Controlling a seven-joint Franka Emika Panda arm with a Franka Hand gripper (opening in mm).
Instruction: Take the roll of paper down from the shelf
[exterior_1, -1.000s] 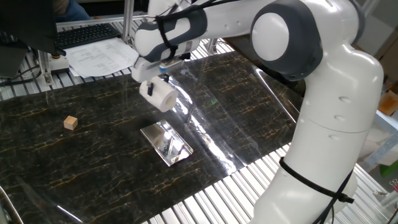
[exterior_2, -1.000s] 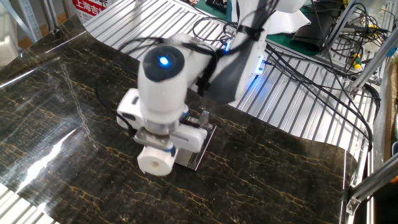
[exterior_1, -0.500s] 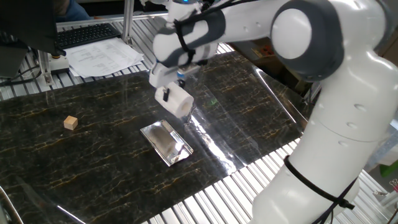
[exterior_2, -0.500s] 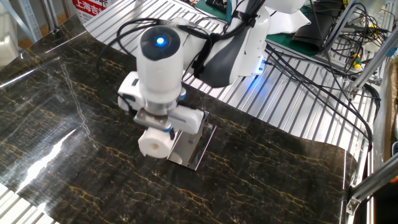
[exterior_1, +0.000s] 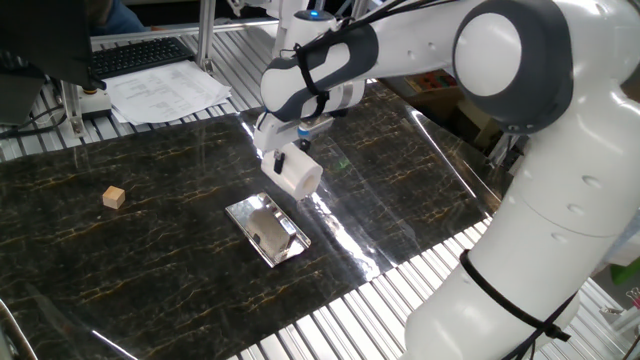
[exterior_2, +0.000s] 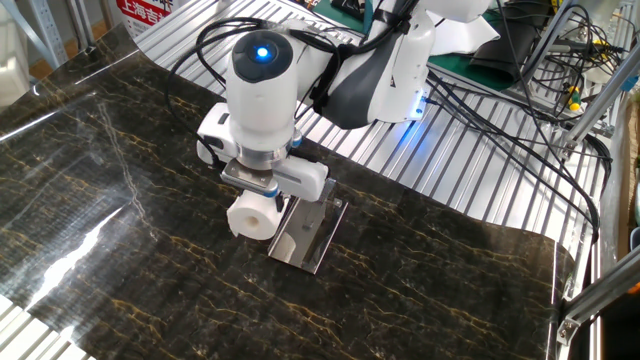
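The roll of paper (exterior_1: 297, 177) is a small white cylinder with a hollow core, and it also shows in the other fixed view (exterior_2: 252, 217). My gripper (exterior_1: 291, 160) is shut on it and holds it in the air, on its side, just beyond the shelf. The shelf (exterior_1: 267, 229) is a flat shiny metal plate lying on the dark marble table, and it also shows in the other fixed view (exterior_2: 310, 235). The plate's top is bare and mirrors the roll. In the other fixed view my gripper (exterior_2: 265, 200) sits under the white wrist.
A small tan wooden cube (exterior_1: 114, 197) lies at the left of the table. A clear glossy plastic sheet (exterior_1: 360, 190) covers the right part of the tabletop. Papers (exterior_1: 165, 92) and a keyboard (exterior_1: 140, 55) lie beyond the far edge. Cables (exterior_2: 500, 110) cross the ribbed metal bench.
My gripper has carried the roll to the right and slightly down, past the plate's far end. The plate and the cube have not moved.
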